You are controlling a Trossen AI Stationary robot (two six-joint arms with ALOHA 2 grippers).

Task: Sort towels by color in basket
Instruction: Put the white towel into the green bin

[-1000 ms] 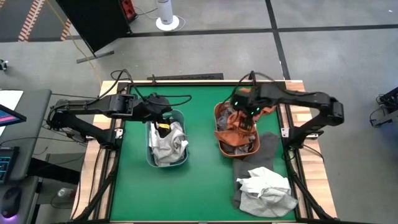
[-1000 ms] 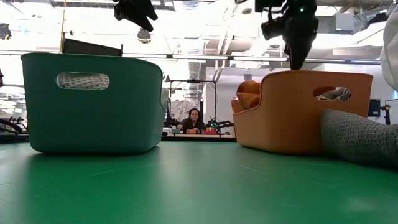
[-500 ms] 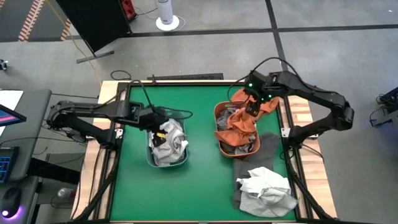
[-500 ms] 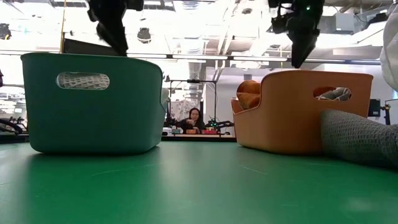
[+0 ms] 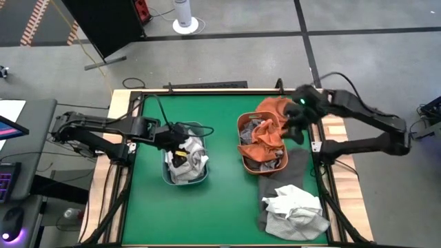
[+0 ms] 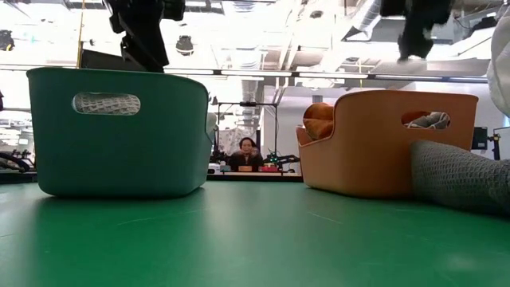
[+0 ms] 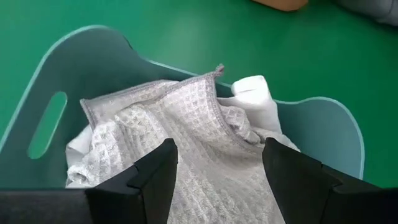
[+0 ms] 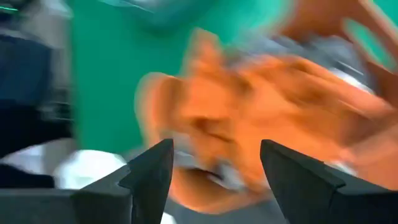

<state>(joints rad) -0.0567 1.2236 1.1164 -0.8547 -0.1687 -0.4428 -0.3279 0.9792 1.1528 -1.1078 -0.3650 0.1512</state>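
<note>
Our left gripper [image 5: 180, 138] hangs over the teal basket [image 5: 200, 129], fingers apart and holding nothing. Right below it lies a light grey waffle towel [image 7: 186, 137] on a white one [image 7: 256, 99], both inside that basket. We judge them soft and light, likely to drape and snag on each other, so a pinch on a raised fold or the hemmed edge looks best.

Our right gripper [image 5: 295, 129] sits beside the orange basket [image 5: 242, 160], just off its far right corner, jaws spread and empty. Beside it, rust-orange towels [image 5: 265, 134] heap in that basket and spill over the rim. Nearer us than that gripper, a crumpled white towel [image 5: 293, 207] lies on a dark grey one [image 5: 296, 165] on the table, still unsorted.

The table [image 5: 220, 213] wears a smooth green mat. Beyond it, the low view shows a bright workshop and a seated person [image 6: 249, 151] well behind the baskets.
</note>
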